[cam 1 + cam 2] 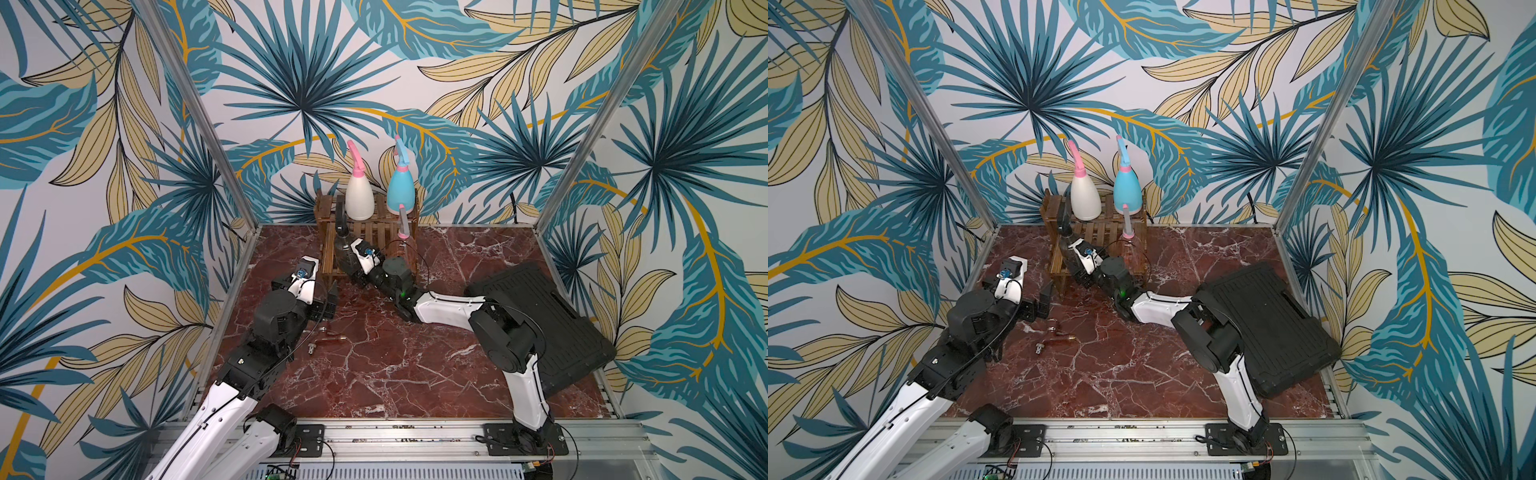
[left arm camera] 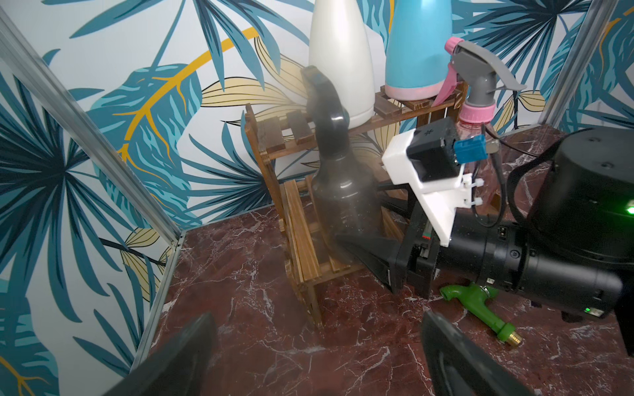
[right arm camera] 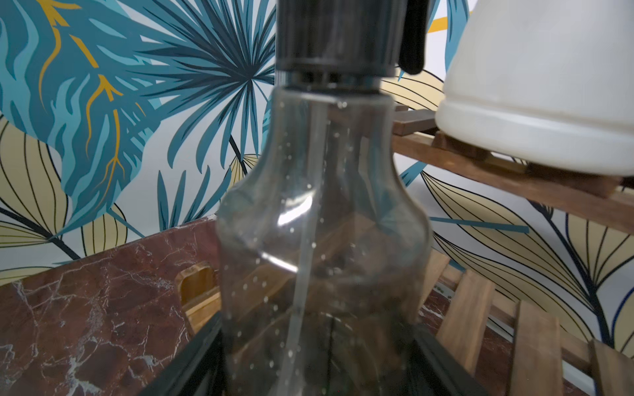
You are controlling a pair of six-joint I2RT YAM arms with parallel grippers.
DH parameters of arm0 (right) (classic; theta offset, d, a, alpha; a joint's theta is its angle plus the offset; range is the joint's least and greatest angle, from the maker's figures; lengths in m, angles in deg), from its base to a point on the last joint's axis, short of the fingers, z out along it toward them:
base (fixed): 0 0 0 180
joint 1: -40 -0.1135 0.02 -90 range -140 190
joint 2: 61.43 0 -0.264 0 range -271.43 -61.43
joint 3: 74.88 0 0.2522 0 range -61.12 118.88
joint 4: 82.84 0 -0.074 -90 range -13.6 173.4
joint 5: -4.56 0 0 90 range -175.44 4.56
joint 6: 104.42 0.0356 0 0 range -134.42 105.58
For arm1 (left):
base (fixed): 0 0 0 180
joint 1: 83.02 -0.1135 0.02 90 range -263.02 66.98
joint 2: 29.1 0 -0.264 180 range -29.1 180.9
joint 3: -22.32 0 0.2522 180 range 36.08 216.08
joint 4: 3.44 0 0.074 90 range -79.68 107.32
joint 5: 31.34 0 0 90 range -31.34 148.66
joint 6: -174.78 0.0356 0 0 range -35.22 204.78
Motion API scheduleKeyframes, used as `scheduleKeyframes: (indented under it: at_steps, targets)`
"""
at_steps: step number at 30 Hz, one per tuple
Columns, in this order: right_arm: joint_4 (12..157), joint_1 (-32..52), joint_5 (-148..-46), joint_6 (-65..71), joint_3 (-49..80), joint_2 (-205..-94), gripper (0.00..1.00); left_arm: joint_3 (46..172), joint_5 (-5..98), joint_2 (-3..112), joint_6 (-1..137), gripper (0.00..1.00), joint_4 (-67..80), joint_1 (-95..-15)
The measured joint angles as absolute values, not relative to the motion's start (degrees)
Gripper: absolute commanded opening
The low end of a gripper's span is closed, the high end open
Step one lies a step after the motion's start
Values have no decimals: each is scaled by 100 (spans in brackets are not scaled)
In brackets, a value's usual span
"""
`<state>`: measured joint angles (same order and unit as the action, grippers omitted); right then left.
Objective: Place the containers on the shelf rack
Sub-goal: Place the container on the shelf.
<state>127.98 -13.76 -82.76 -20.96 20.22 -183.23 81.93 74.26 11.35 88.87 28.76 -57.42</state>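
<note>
Shelf rack [image 1: 328,208] stands at the back wall on the marble table [image 1: 374,374].

- Cream-white bottle [image 1: 360,199] is upright on the rack's top tier, towards the left in both top views.
- Light blue bottle [image 1: 401,191] is upright on the rack's top tier, right end, just beside the cream one.
- Clear pinkish bottle [image 1: 405,253] is upright at the right end of the rack's lower tier. Its grey trigger [image 2: 480,68] pokes up in front of the blue bottle. Its base is hidden behind the right arm.
- Clear bottle with black trigger [image 3: 322,240] is at the left end of the rack's lower tier, roughly upright with a slight lean. It is blurred in the left wrist view. Can't tell if its base sits on the slats.
- Right gripper [image 3: 322,363] reaches in from the rack's front. Its jaws clamp the lower body of the black-trigger bottle, one finger on each side.
- Left gripper [image 2: 319,360] sits off the rack's front left corner, near it but not touching. Its jaws are spread wide with nothing between them.
- Green tap-like fitting [image 2: 477,301] lies on the table in front of the rack, under the right arm.
- Metal fitting [image 1: 328,343] lies further out in front of the rack, well apart.
- Black ribbed case [image 1: 540,324] is well apart from the rack, towards the front right.
</note>
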Motion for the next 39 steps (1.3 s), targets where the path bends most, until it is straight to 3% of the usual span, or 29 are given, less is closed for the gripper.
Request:
scheduleKeyframes:
  at_steps: [8,13,20,39]
  targets:
    - [12750,-1280,-8409,-1961,2313,-18543,71,7994,7397,1107,8839,100,2719,-5759]
    - [12671,-1258,-8457,-1926,2383,-18559,79,7983,7384,1104,8798,100,2640,-5759]
    - [12477,-1258,-8505,-1958,2396,-18556,98,7926,7382,1104,8750,100,2599,-5759]
    - [12245,-1361,-8455,-2284,1917,-17975,99,7900,7360,1102,8669,100,2561,-5761]
